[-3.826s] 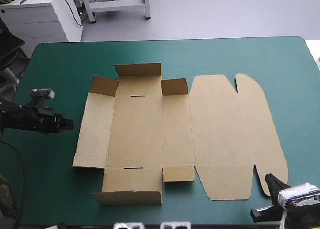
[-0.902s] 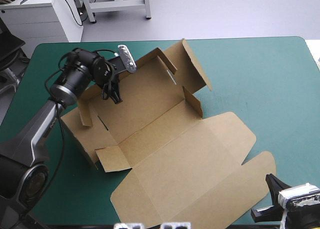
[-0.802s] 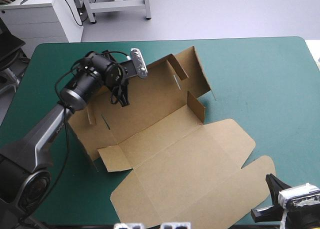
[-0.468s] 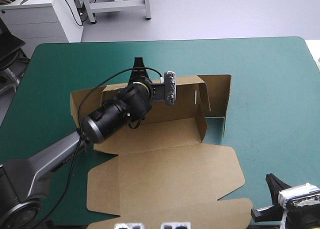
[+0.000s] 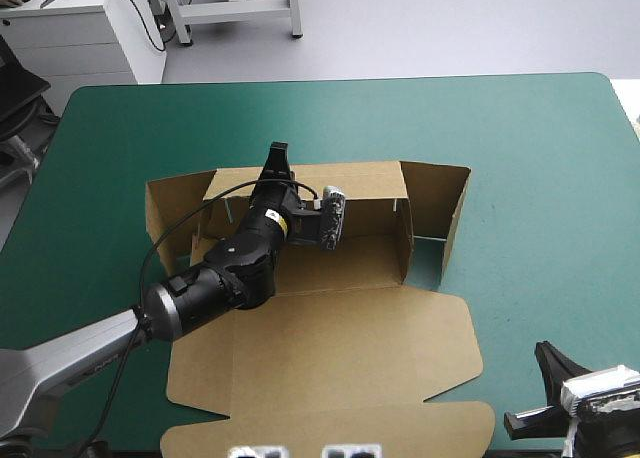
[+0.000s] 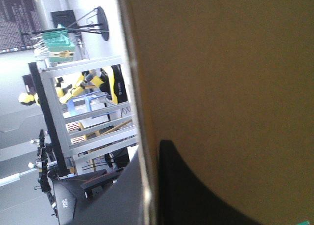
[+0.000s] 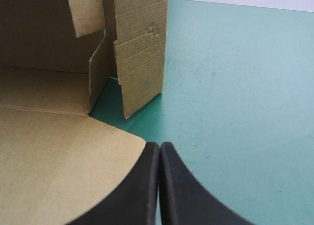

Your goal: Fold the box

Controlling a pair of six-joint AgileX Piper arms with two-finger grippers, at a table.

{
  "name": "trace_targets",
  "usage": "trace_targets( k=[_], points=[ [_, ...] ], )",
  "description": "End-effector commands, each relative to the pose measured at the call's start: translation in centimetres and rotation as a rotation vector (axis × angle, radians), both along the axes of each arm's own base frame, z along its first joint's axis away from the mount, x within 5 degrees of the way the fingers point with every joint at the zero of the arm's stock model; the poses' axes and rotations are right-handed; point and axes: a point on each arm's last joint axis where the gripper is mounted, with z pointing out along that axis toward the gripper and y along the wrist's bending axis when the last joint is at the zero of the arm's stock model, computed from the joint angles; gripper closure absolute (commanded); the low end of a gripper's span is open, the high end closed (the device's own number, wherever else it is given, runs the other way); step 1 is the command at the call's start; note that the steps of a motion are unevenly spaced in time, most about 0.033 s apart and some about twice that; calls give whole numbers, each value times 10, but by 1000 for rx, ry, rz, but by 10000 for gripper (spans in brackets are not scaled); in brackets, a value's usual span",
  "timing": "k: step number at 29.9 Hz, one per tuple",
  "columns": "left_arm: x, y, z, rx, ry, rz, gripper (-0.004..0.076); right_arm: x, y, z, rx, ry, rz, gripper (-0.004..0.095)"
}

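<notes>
Where the left pincer (image 5: 277, 164) grips it, the box (image 5: 340, 363) hides most beyond.

Soft light from above fills the high view: the teal-green cover (image 5: 540, 148) is darker at the left and brighter at the right, and the box (image 5: 330, 348) holds faint shade inside its raised walls. In the left wrist view the box stands dark against a bright room. The right wrist view is evenly lit, with shade at the walls' foot.

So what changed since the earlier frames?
The box went from flat to turned, far wall and end flaps raised. The left gripper came in from the left and pinches that wall. The right gripper stayed shut at the table's near right corner.
</notes>
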Motion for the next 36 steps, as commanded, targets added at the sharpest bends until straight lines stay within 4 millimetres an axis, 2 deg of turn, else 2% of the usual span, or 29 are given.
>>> trace_targets(
  k=[1, 5, 8, 13, 17, 23, 27, 32, 36],
  points=[
    [-3, 1, 23, -80, -131, -33, 732, -3, 0, 11, 11, -87, -5, 922],
    [-4, 0, 24, -80, -133, -53, 732, 9, -1, 14, 20, -33, -6, 922],
    [-4, -1, 24, -82, -133, -62, 732, 21, -2, 24, 29, -4, -11, 922],
    [-4, -2, 24, -91, -127, -64, 732, 44, -5, 63, 0, 1, -11, 922],
    [-3, -1, 26, -83, -132, -58, 731, 72, -7, 94, -12, 34, -6, 922],
    [-3, -3, 37, -127, -101, -38, 731, 124, -11, 130, -17, 91, 0, 922],
    [-5, -4, 38, -121, -44, -50, 731, 166, -13, 145, -20, 144, 18, 922],
    [-5, -4, 38, -131, -34, -45, 731, 214, -14, 149, -8, 206, 48, 922],
    [-5, -4, 37, -138, -24, -42, 731, 256, -16, 141, 1, 299, 66, 922]
  ],
)
